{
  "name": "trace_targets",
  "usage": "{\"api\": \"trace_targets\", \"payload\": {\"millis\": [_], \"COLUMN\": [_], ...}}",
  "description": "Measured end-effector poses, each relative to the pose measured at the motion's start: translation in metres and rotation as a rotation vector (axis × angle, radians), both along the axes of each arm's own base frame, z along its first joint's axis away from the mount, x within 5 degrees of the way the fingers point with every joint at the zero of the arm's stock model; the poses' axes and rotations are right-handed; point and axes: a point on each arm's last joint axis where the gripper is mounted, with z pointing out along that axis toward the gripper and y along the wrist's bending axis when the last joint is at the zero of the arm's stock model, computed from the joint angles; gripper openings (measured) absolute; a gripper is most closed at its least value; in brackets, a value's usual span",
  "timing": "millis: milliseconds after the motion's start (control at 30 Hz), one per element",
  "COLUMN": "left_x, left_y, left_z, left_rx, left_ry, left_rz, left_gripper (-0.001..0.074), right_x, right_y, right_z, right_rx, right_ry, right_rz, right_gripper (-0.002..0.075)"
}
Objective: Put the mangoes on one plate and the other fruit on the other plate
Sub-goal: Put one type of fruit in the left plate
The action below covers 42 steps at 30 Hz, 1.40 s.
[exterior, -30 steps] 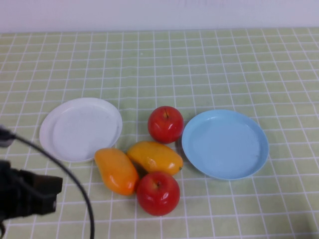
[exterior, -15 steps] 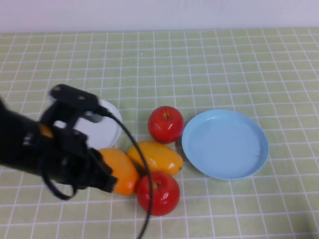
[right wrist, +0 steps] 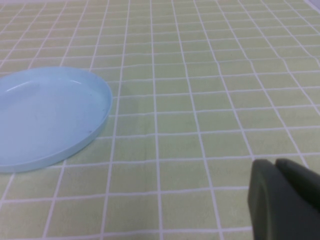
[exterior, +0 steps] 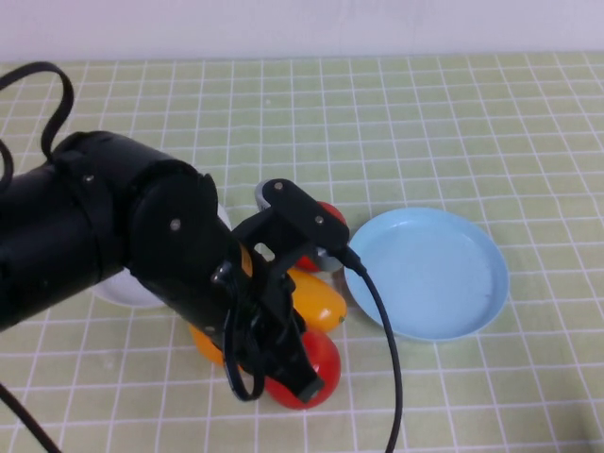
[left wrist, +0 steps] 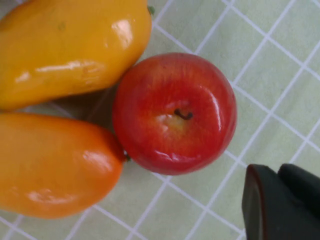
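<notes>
Left gripper (exterior: 283,363): above near apple (left wrist: 175,112), directly over it; finger spread cannot tell.
Right gripper (right wrist: 285,200): off beyond blue plate (right wrist: 50,117); spread cannot tell.
Apple: touching both mangoes (left wrist: 55,165).
Nearer arm: left.

So our left arm (exterior: 113,236) is stretched way out over the middle of the table, wrist bent down, black cable looping off it. Our left gripper (left wrist: 280,202) hangs low near the table, just a dark tip showing in the wrist view. Our right gripper (right wrist: 282,200) sits low over the table too, off to the right side.
</notes>
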Motion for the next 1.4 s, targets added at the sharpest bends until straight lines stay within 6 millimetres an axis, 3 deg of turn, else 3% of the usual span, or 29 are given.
{"api": "trace_targets", "payload": {"millis": [67,133,300,400,733,1167,1400], "left_x": [0.001,0.003,0.007,0.009,0.015,0.020,0.027], "left_y": [0.000,0.000,-0.002,-0.004,-0.009,-0.013,-0.017], "left_z": [0.001,-0.001,-0.006,-0.009,-0.021,-0.020,-0.036], "left_rx": [0.008,0.025,0.042,0.036,0.060,0.042,0.098], "left_ry": [-0.022,-0.035,-0.046,-0.054,-0.046,-0.135,-0.130], "left_rz": [-0.032,-0.052,-0.063,-0.062,-0.076,-0.135,-0.156], "left_gripper": [0.0067,0.0173,0.0562,0.0654,0.0669,0.0669,0.0669], "right_x": [0.000,0.000,0.000,0.000,0.000,0.000,0.000], "right_y": [0.000,0.000,0.000,0.000,0.000,0.000,0.000], "right_z": [0.000,0.000,0.000,0.000,0.000,0.000,0.000], "right_rx": [0.000,0.000,0.000,0.000,0.000,0.000,0.000], "right_ry": [0.000,0.000,0.000,0.000,0.000,0.000,0.000], "right_rz": [0.000,0.000,0.000,0.000,0.000,0.000,0.000], "right_gripper": [-0.0015,-0.0015,-0.0016,-0.0016,-0.0015,-0.0015,-0.0016]}}
